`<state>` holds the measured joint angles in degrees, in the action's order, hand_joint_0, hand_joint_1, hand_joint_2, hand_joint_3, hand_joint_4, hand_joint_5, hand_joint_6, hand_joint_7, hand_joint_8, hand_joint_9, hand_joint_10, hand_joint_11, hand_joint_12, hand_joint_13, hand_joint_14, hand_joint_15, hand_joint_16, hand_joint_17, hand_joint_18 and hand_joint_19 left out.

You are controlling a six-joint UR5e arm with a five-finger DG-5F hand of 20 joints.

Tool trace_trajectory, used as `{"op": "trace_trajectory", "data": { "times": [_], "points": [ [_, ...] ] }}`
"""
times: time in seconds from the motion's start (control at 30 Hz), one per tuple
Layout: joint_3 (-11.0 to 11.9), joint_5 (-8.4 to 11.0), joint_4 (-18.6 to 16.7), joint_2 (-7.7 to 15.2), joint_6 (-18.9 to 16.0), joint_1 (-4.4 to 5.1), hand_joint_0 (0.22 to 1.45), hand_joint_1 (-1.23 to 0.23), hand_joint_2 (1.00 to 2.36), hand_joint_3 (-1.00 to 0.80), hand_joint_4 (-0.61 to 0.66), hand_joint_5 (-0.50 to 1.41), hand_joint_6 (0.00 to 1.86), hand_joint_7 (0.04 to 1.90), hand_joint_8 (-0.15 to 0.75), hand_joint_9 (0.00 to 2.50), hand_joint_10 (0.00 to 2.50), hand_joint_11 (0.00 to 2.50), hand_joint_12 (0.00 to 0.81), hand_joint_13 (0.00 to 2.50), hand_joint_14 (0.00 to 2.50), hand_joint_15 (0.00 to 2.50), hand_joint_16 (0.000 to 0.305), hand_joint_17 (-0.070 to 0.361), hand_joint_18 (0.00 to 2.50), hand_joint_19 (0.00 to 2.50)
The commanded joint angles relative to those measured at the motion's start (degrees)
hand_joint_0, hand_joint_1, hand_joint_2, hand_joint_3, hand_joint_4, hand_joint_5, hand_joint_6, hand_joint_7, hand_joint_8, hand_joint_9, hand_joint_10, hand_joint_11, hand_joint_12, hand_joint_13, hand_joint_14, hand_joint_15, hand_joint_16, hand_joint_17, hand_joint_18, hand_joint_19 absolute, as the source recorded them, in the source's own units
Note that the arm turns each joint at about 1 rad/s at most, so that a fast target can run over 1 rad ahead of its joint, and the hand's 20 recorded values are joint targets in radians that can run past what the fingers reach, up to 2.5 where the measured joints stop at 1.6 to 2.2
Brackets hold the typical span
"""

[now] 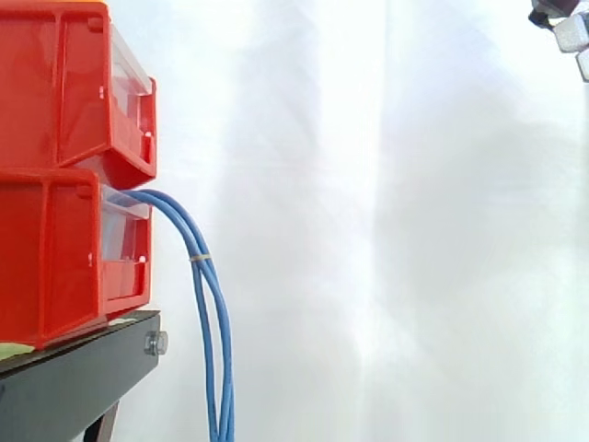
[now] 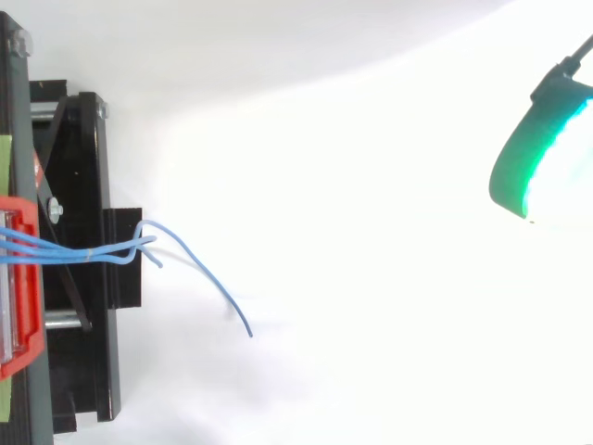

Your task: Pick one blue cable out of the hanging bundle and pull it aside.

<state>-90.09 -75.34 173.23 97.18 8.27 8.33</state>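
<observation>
blue cables [image 1: 210,313] leave the lower red bin [image 1: 55,258] tied together, so they hang as one past the front edge of the stand [image 1: 83,378]. hand [image 1: 571,35] sits high, well apart; grip state: can't tell.

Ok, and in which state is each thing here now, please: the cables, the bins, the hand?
lower red bin: resting on the black stand.
upper red bin: stacked on the lower red bin.
blue cables: hanging from the lower red bin, bound by a small band, untouched.
hand: high up, well apart from the blue cables.
</observation>
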Motion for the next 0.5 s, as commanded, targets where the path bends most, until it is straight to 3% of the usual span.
{"op": "trace_trajectory", "data": {
  "times": [0.0,0.1,0.17,0.27,0.37,0.47],
  "points": [
    [0.0,0.02,0.1,0.3,-0.8,0.02,0.5,-0.76,1.0,-0.5,0.12,-0.25,0.5,0.74,0.236,0.39,0.01,0.23,0.376,0.54,0.01,0.19,0.047,0.106,0.51,0.23],
    [0.0,-1.03,-0.2,2.7,-3.2,0.1,0.52,-0.81,1.0,-0.5,0.12,-0.25,0.5,0.74,0.238,0.41,0.01,0.27,0.358,0.6,0.01,0.22,0.044,0.099,0.58,0.23],
    [0.0,-1.47,-0.6,2.9,-3.3,0.1,0.54,-0.82,1.0,-0.5,0.12,-0.25,0.5,0.75,0.24,0.43,0.01,0.31,0.35,0.66,0.01,0.25,0.041,0.093,0.64,0.24],
    [0.0,-1.47,-1.8,3.4,-3.3,0.19,0.55,-0.84,1.0,-0.5,0.13,-0.24,0.5,0.76,0.241,0.45,0.01,0.33,0.331,0.71,0.01,0.27,0.038,0.086,0.69,0.24],
    [0.0,-1.47,-4.7,5.9,-3.4,0.19,0.55,-0.86,1.0,-0.5,0.13,-0.24,0.5,0.77,0.247,0.49,0.01,0.36,0.317,0.74,0.01,0.27,0.036,0.082,0.73,0.21],
    [0.0,-1.47,-5.9,7.1,-3.9,0.19,0.56,-0.86,1.0,-0.5,0.14,-0.23,0.5,0.77,0.251,0.51,0.01,0.36,0.31,0.76,0.01,0.27,0.035,0.08,0.76,0.21]
  ]
}}
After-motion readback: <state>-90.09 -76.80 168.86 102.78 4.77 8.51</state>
